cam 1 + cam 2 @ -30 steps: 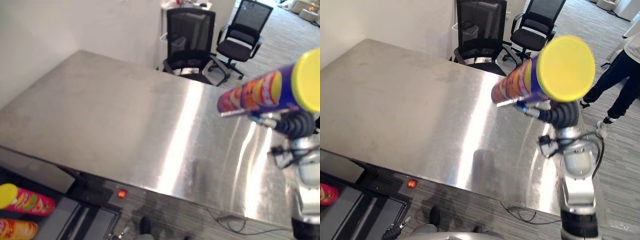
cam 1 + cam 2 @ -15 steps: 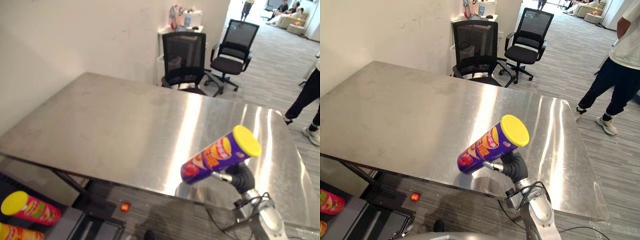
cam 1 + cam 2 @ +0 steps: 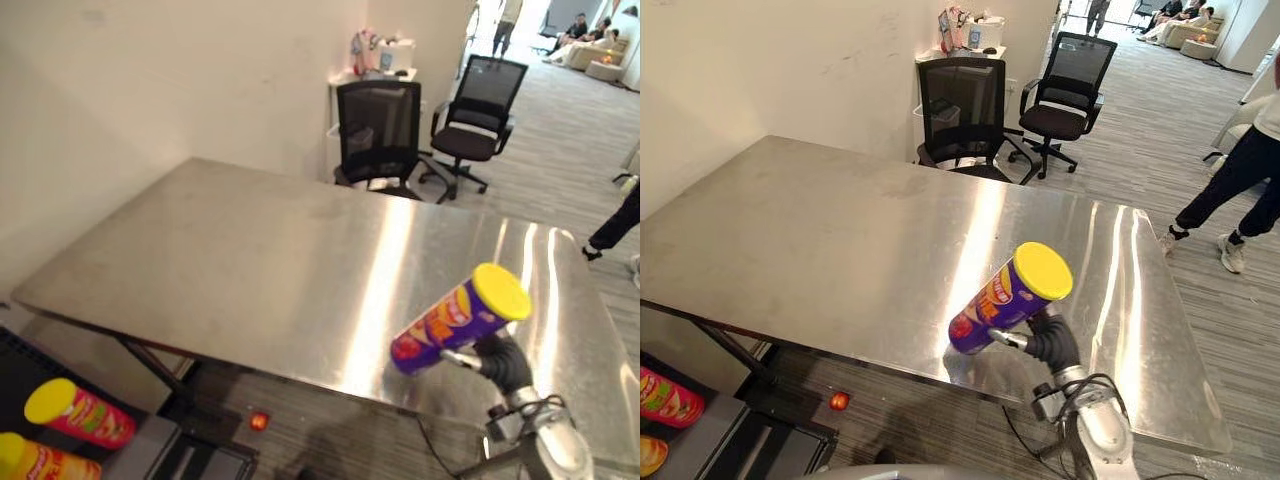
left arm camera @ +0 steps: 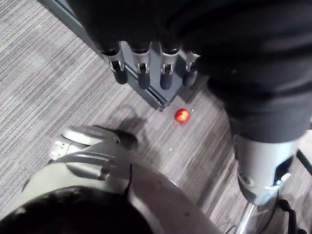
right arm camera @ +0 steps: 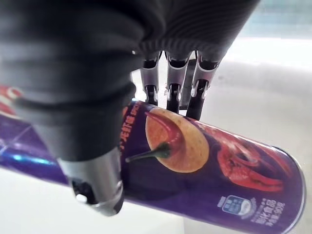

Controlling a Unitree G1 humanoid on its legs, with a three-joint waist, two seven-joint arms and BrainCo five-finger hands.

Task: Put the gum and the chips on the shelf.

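right hand (image 5: 171, 90) raised, fingers curled round the chips can (image 3: 1005, 300); left hand (image 4: 146, 70) hangs low, fingers straight and relaxed.

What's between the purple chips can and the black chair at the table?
Only bare steel table between the purple chips can and that black chair, in the right eye view.

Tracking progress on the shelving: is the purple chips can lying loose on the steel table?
No, the right hand has its fingers curled round the purple chips can, holding it tilted, yellow lid raised.
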